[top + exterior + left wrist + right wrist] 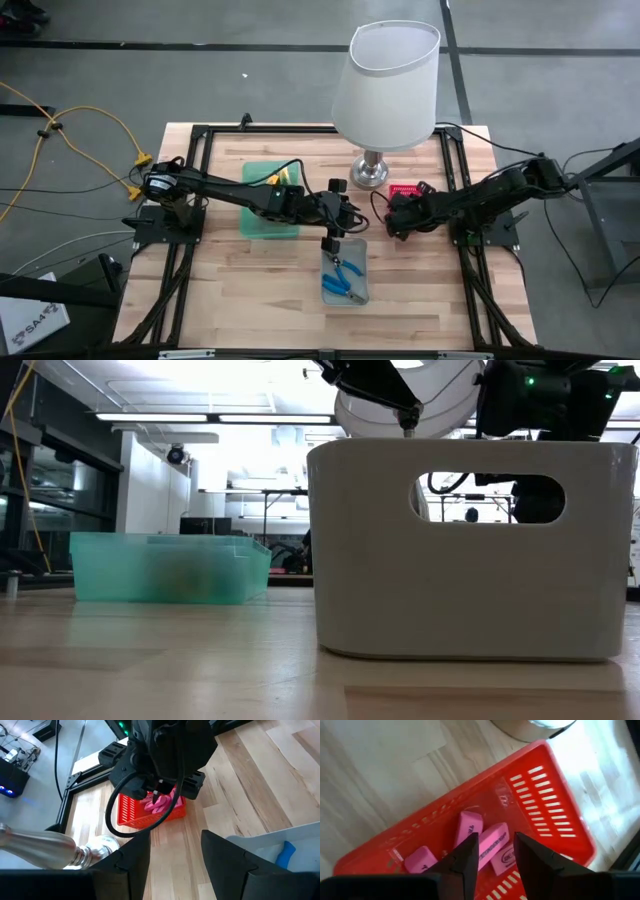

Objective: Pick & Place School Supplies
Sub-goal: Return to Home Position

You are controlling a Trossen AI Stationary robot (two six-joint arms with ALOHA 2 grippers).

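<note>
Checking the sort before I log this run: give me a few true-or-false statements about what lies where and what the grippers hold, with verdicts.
1. Pink erasers lie in the red bin. True.
2. The right gripper is clamped on an eraser. False: it is open and empty above the red bin.
3. The blue-handled pliers share the red bin with the erasers. False: they lie in the grey bin.
4. The left gripper is open and holds nothing. True.

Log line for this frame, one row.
left end effector: open, empty | right end effector: open, above red bin | pink erasers: in red bin
</note>
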